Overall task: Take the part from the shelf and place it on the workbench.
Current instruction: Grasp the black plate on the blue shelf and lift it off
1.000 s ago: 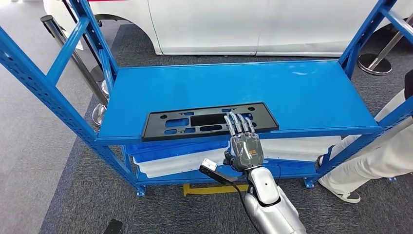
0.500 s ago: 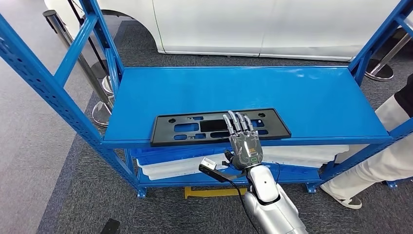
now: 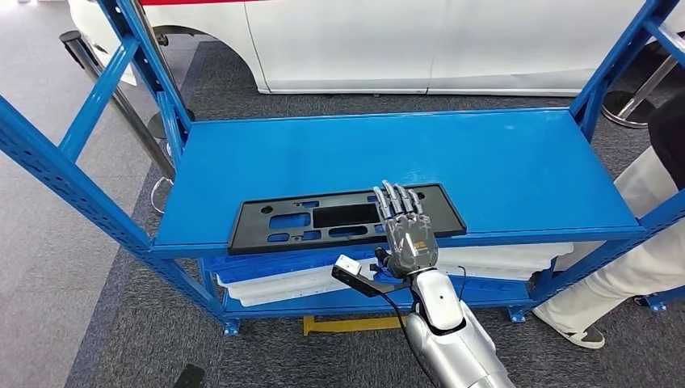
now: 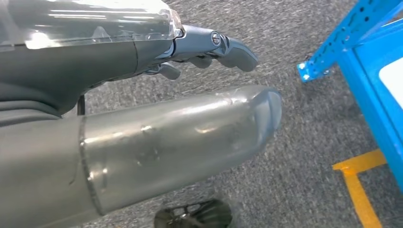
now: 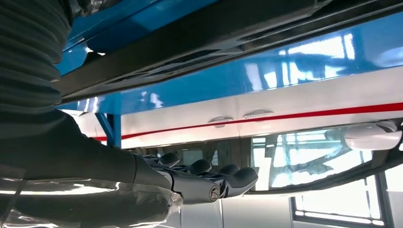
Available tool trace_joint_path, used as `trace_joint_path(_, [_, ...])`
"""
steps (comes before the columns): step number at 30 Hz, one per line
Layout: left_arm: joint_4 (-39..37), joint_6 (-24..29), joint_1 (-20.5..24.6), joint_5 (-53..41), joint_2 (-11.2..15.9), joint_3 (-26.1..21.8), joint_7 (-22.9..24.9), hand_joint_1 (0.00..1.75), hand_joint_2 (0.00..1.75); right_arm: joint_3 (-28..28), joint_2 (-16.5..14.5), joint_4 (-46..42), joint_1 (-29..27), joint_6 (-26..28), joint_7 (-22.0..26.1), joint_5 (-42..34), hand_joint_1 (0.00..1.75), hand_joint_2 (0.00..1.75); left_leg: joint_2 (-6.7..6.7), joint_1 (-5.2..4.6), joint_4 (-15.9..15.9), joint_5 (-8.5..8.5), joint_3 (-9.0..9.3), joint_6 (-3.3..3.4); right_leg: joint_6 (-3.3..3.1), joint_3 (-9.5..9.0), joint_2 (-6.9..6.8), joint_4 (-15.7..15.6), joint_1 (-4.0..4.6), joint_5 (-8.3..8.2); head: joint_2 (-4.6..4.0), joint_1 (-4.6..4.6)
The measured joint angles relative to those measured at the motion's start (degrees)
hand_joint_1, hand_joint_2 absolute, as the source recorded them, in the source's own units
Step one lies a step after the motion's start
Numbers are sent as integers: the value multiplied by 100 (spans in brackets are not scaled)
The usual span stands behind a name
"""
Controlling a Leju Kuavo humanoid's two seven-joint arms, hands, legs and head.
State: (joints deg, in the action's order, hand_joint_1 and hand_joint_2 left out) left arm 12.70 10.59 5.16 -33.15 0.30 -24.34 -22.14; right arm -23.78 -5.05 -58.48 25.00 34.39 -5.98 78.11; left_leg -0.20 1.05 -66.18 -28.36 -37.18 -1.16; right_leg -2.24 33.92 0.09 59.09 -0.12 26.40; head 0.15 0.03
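A: Where is the black mounting plate [image 3: 346, 217]?
B: Flat on the blue shelf [image 3: 517, 162], along the shelf's front edge; its near long side runs just beside that edge, and broad bare blue lies behind it toward the white car [image 3: 420, 40].
A: And the right hand [image 3: 406, 229]?
B: At the shelf's front edge, fingers [image 3: 395, 200] stretched side by side over the plate's right end, the thumb below the shelf lip; whether it clamps the plate I cannot tell.
A: The left hand [image 4: 209, 47]?
B: Over grey carpet beside a shelf foot; fingers open, holding nothing.
A: Anything near the shelf?
B: A person's leg [image 3: 622, 259] at its right end.
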Motion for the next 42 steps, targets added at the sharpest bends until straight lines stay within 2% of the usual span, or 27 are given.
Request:
trace_joint_path(2, [1, -7, 12, -35, 5, -6, -6, 0, 0, 16, 0, 25, 43, -16, -2, -42, 0, 175, -1, -22, 606, 233, 265, 48, 48, -4, 6, 37, 19, 37, 0, 1])
trace_joint_path(5, [2, -21, 15, -85, 9, -27, -14, 0, 0, 43, 0, 83, 127, -39, -9, -84, 0, 175, -17, -41, 736, 239, 301, 119, 117, 18, 9, 32, 35, 29, 0, 1])
trace_joint_path(7, [3, -23, 16, -126, 7, -36, -16, 0, 0, 61, 0, 141, 203, -43, -41, -69, 0, 175, -14, -11, 783, 267, 318, 182, 169, 49, 9, 125, 33, 109, 0, 2])
trace_joint_path(9, [5, -24, 30, -176, 5, -44, -17, 0, 0, 86, 1, 240, 307, -43, -91, -33, 0, 175, -3, 13, 821, 290, 335, 239, 228, 284, 8, 630, 16, 398, 0, 2])
trace_joint_path(11, [7, -25, 34, -218, 5, -63, -17, 0, 0, 108, 5, 358, 367, -40, -119, 13, 0, 175, 3, 14, 821, 288, 334, 258, 266, 666, 6, 1380, -10, 705, 0, 2])
trace_joint_path(12, [7, -25, 32, -235, 5, -74, -17, 0, 0, 116, 9, 411, 374, -38, -125, 34, 0, 175, 1, 14, 818, 285, 335, 258, 277, 792, 5, 1602, -24, 738, 0, 2])
trace_joint_path(13, [7, -27, 31, -246, 4, -83, -18, 0, 0, 121, 12, 454, 379, -35, -128, 49, 0, 175, -4, 15, 813, 280, 338, 255, 280, 818, 5, 1609, -37, 656, 0, 2])
trace_joint_path(14, [7, -31, 30, -256, 2, -88, -20, 0, 0, 126, 14, 488, 389, -30, -130, 61, 0, 175, -10, 16, 806, 272, 345, 249, 277, 729, 3, 1382, -49, 473, 0, 2])
trace_joint_path(16, [7, -40, 30, -273, -8, -95, -30, 0, 0, 131, 15, 539, 432, 1, -133, 98, 0, 175, -19, 10, 790, 246, 362, 223, 253, 359, 1, 587, -59, 79, 0, 2])
trace_joint_path(17, [7, -45, 33, -282, -13, -102, -35, 0, 0, 131, 13, 567, 459, 32, -134, 126, 0, 175, -21, 1, 781, 234, 363, 201, 238, 215, 2, 275, -49, -28, 0, 1])
trace_joint_path(18, [7, -47, 34, -292, -15, -110, -41, 0, 0, 131, 10, 601, 481, 68, -137, 155, 0, 175, -21, -7, 779, 230, 362, 174, 223, 139, 5, 103, -35, -61, 0, 1])
trace_joint_path(21, [7, -49, 36, -321, -23, -131, -49, 0, 0, 131, -5, 707, 515, 147, -140, 220, 0, 175, -20, -5, 798, 223, 369, 76, 150, 118, 12, 26, -22, -64, 0, -1])
trace_joint_path(23, [7, -50, 39, -338, -33, -134, -51, 0, 0, 131, -26, 758, 556, 166, -146, 250, 0, 175, -15, 7, 588, 66, 287, 23, 72, 86, 7, -28, -45, -89, 0, -1])
trace_joint_path(24, [7, -52, 41, -347, -34, -137, -52, 0, 0, 131, -43, 790, 585, 170, -155, 281, 0, 175, -12, 13, 303, -98, 160, 5, 42, 74, 4, -46, -48, -97, 0, -1])
trace_joint_path(26, [7, -57, 42, -375, -37, -149, -52, 0, 0, 131, -72, 908, 641, 176, -198, 398, 0, 175, -11, 12, -480, -446, -213, -22, 10, 72, 1, -47, -27, -95, 0, -1])
trace_joint_path(27, [7, -59, 40, -392, -39, -158, -52, 0, 0, 131, -86, 998, 664, 175, -234, 483, 0, 175, -11, 12, -762, -518, -357, -28, 4, 71, 0, -44, -16, -91, 0, -2])
trace_joint_path(28, [7, -60, 39, -409, -43, -166, -52, 0, 0, 131, -98, 1101, 692, 173, -271, 566, 0, 175, -10, 12, -843, -479, -410, -26, 1, 70, -1, -40, -7, -87, 0, -1])
trace_joint_path(29, [7, -61, 39, -422, -46, -172, -51, 0, 0, 131, -115, 1211, 727, 166, -301, 642, 0, 175, -10, 12, -690, -333, -350, -16, 0, 67, 0, -33, -1, -83, 0, -2])
trace_joint_path(31, [7, -62, 48, -447, -49, -183, -45, 0, 0, 131, -155, 1418, 817, 144, -335, 751, 0, 175, -8, 6, 91, 60, 15, 30, 15, 59, 7, -12, 11, -66, 0, -1])
trace_joint_path(33, [7, -62, 61, -461, -51, -205, -37, 0, 0, 131, -190, 1601, 906, 111, -349, 811, 0, 175, -12, -20, 683, 248, 297, 82, 58, 64, 14, 12, 30, -50, 0, -1])
trace_joint_path(34, [7, -62, 63, -461, -53, -216, -34, 0, 0, 131, -203, 1674, 942, 96, -355, 828, 8, 175, -15, -35, 768, 242, 338, 102, 85, 68, 15, 14, 34, -49, 0, -1])
trace_joint_path(36, [7, -62, 57, -462, -61, -231, -33, 0, 0, 131, -221, 1784, 1006, 74, -362, 851, 73, 175, -15, -32, 805, 264, 355, 150, 146, 63, 17, 1, 34, -51, 0, -1])
trace_joint_path(37, [7, -62, 57, -462, -67, -233, -33, 0, 0, 131, -228, 1827, 1030, 66, -363, 856, 106, 175, -13, -19, 834, 281, 370, 182, 179, 68, 17, 28, 32, -20, 0, 0])
trace_joint_path(38, [7, -62, 60, -463, -72, -234, -33, 0, 0, 131, -233, 1872, 1049, 58, -363, 861, 130, 175, -8, -3, 862, 299, 383, 219, 214, 114, 16, 142, 29, 66, 0, 0])
trace_joint_path(39, [7, -62, 64, -465, -77, -236, -33, 0, 0, 131, -237, 1918, 1059, 48, -363, 866, 128, 175, -4, 13, 885, 314, 394, 247, 247, 219, 15, 375, 21, 213, 0, 1])
trace_joint_path(41, [7, -66, 65, -471, -81, -243, -33, 0, 0, 125, -240, 2027, 1061, 12, -361, 884, 124, 175, -2, 10, 888, 318, 389, 273, 301, 567, 13, 1106, -10, 568, 0, 1])
trace_joint_path(42, [7, -69, 61, -473, -84, -250, -33, 0, 0, 119, -240, 2080, 1057, -9, -359, 898, 122, 175, -3, 9, 885, 316, 386, 273, 320, 721, 12, 1414, -24, 666, 0, 1])
